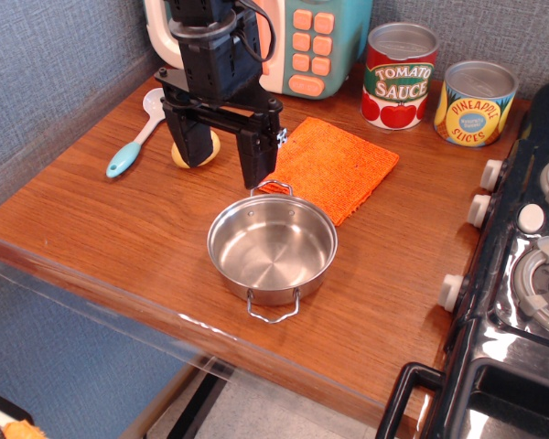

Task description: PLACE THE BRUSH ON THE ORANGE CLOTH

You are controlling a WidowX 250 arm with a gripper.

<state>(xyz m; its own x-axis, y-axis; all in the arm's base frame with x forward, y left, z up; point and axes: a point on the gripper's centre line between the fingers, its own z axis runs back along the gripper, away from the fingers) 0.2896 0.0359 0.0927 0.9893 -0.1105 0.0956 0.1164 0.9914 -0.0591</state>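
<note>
While the black robot gripper hangs over the brown wooden table with its two jaws spread wide and holding nothing, the brush, a light-blue plastic handle with a round white head, lies flat on the table to the gripper's left, apart from the bright orange, roughly square knitted cloth. Behind the left jaw, partly hidden, sits a small yellow potato; a round steel pot with wire handles stands just in front of the cloth, touching its near corner. Behind stand a red tomato sauce can and a yellow pineapple slices can.
</note>
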